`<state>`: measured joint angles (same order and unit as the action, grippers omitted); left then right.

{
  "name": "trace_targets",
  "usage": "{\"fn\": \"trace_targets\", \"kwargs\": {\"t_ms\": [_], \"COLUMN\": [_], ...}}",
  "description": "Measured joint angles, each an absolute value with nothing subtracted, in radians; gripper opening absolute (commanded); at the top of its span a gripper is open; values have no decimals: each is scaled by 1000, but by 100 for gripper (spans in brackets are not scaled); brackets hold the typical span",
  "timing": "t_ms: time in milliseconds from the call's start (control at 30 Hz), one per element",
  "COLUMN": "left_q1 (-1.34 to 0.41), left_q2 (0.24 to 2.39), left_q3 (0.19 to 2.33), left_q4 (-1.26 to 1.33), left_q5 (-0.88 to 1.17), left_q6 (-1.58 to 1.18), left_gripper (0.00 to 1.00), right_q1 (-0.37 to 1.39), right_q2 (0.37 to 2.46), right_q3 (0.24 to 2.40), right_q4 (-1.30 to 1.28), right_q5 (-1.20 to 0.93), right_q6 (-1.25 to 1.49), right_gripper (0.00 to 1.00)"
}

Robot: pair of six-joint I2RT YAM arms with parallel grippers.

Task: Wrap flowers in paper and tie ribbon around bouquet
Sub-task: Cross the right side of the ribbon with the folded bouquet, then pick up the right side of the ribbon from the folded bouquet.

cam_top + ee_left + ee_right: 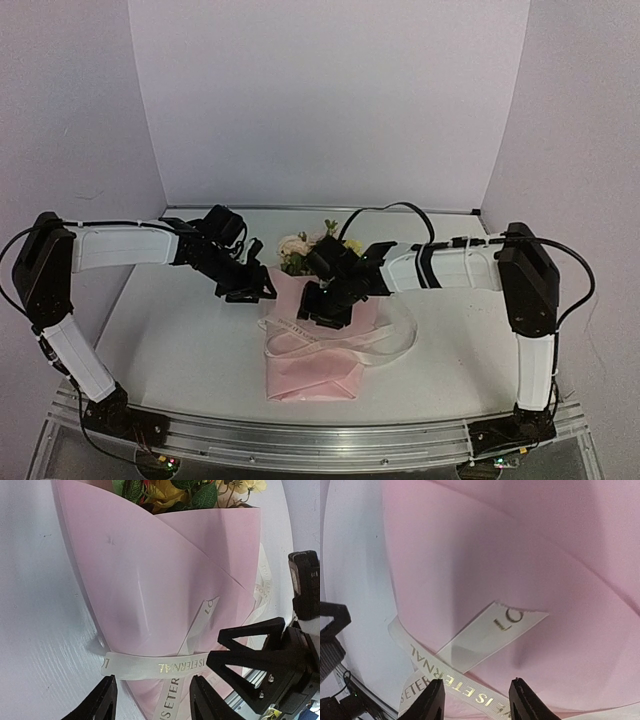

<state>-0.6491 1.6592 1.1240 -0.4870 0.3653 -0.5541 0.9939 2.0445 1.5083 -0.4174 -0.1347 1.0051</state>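
Both jaws stand apart, holding nothing; the left gripper [152, 702] and right gripper [475, 702] hang over the ribbon [150, 666]. The bouquet [305, 372] lies on the table [180, 340], long way running near to far, blooms [298, 247] at the far end.

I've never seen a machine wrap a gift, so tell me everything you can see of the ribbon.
The ribbon is a narrow, flat, cream band that looks woven, with gold capital lettering. It lies limp across the narrow lower part of the pink paper wrap, and one cut end rests slanted on the paper. Seen from above, loose loops trail off the wrap onto the white table on the right. No finished bow shows.
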Motion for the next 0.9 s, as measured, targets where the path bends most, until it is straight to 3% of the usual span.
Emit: {"fn": "trace_targets", "kwargs": {"t_ms": [900], "left_q1": [-649], "left_q2": [1629], "left_q3": [1122], "left_q4": [-488], "left_q5": [367], "left_q6": [-554], "left_gripper": [51], "right_q1": [939], "right_q2": [2098], "right_q3": [1572], "right_q4": [-435], "right_q5": [-93], "right_q6": [1087], "right_gripper": [51]}}
